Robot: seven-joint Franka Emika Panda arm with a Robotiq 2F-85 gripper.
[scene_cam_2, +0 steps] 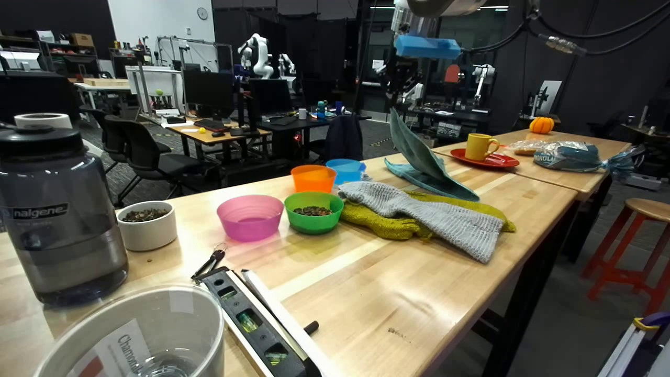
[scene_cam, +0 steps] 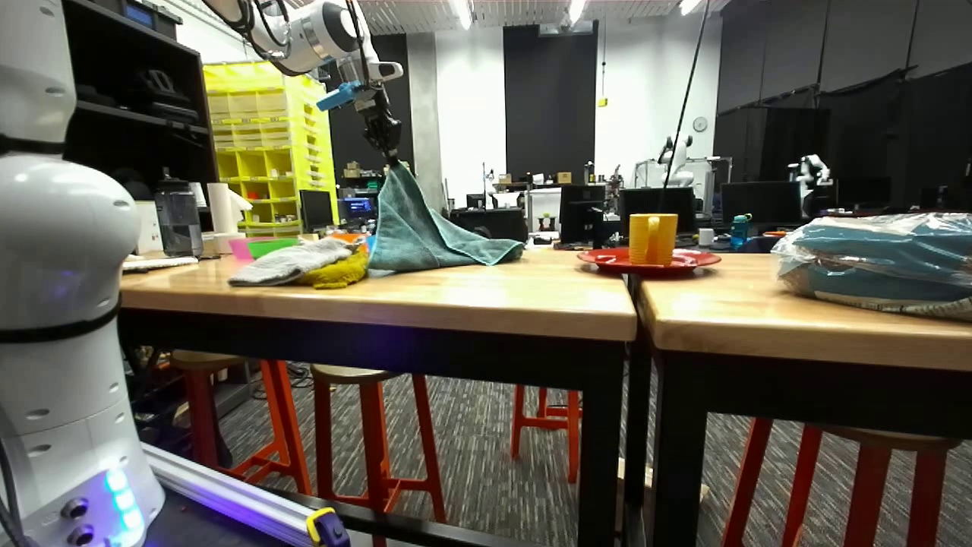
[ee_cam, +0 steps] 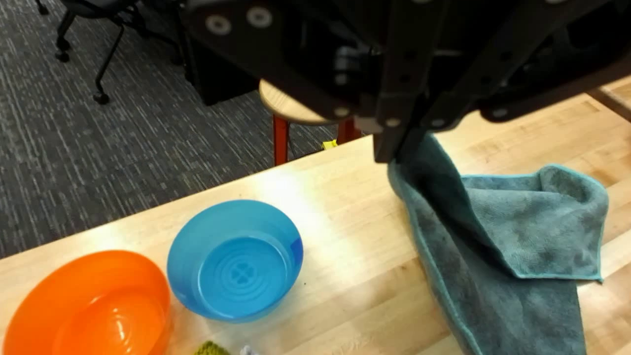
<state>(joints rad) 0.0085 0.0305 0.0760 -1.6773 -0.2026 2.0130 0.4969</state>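
Observation:
My gripper (ee_cam: 397,157) is shut on a corner of the teal cloth (ee_cam: 532,227). In an exterior view the gripper (scene_cam: 392,156) hangs above the table, and the cloth (scene_cam: 425,235) rises to it in a peak while its lower part lies on the wood. From another angle the cloth (scene_cam_2: 434,173) stands as a folded, tilted sheet. Beside its base lie a grey knit cloth (scene_cam_2: 460,225) and a mustard cloth (scene_cam_2: 379,222), overlapping. A blue bowl (ee_cam: 236,266) and an orange bowl (ee_cam: 93,301) sit near the gripper in the wrist view.
A pink bowl (scene_cam_2: 250,217) and a green bowl (scene_cam_2: 314,209) with dried bits stand nearby. A yellow mug (scene_cam_2: 477,146) rests on a red plate (scene_cam_2: 505,161). The bottle (scene_cam_2: 57,220), white pot (scene_cam_2: 152,230), level (scene_cam_2: 251,319) and bagged bread (scene_cam: 888,258) also occupy the tables.

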